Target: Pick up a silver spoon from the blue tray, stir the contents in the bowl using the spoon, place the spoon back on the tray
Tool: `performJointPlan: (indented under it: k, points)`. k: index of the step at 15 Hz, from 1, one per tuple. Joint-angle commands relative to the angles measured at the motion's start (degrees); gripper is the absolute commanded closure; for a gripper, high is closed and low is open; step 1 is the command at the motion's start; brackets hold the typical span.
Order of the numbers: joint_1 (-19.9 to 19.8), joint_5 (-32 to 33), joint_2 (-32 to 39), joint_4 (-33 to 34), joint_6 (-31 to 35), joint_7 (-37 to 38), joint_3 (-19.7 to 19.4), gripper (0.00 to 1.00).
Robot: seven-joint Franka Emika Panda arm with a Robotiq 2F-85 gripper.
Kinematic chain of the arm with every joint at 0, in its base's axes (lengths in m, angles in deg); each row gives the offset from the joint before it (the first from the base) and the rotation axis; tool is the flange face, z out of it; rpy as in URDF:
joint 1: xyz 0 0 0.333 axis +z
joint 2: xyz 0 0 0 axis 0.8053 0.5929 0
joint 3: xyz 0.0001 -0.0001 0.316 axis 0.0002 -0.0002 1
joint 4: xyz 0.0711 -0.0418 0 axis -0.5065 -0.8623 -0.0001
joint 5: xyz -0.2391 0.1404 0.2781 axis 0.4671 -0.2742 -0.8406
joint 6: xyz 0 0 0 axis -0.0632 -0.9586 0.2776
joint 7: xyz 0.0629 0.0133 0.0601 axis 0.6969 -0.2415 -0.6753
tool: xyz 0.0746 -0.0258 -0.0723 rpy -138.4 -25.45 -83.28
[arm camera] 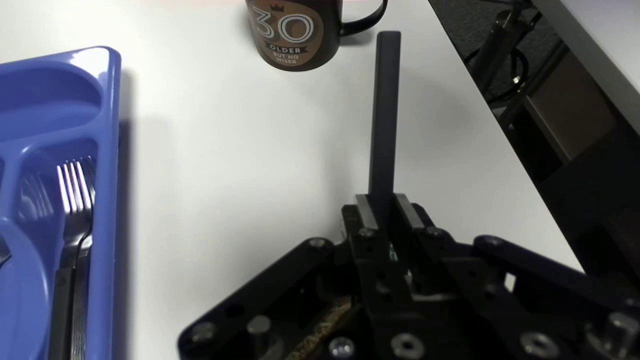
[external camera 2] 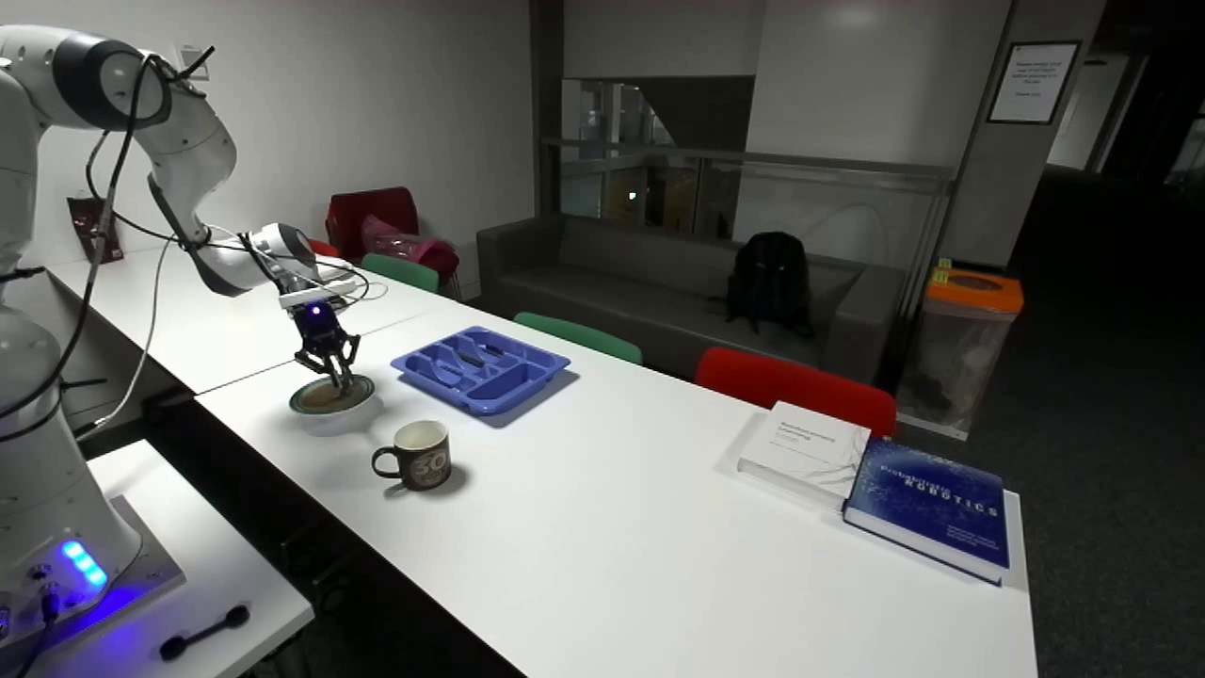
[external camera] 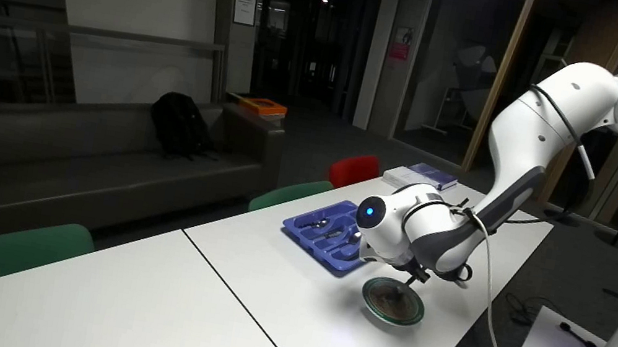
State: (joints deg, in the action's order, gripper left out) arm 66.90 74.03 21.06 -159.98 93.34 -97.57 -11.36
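Find fingers (arm camera: 366, 212) clamped on the dark handle of spoon (arm camera: 385, 115), right of centre in the wrist view. Trace lower end within the rim of bowl (external camera 2: 344, 422), at left of frame in an exterior view; cannot tell depth in the brownish contents (external camera: 384, 303). Note tray (external camera 2: 504, 384) near bowl but apart, left of centre in an exterior view, on counter (external camera 2: 659, 527). Record fork (arm camera: 77, 210) in tray, lower left of wrist frame. Record mug (external camera 2: 428, 466) upright, lower left of centre in an exterior view, apart from tray and bowl.
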Motion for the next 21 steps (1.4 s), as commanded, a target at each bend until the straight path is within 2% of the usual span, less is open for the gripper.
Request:
performJointPlan:
  k: [1, 21]
  points:
    - [-0.26, 1.16, 0.49, 1.41, -1.59, 0.37, -0.26, 0.97]
    - [-0.25, 0.08, 4.36, 4.81, -2.66, -0.84, -0.51, 0.97]
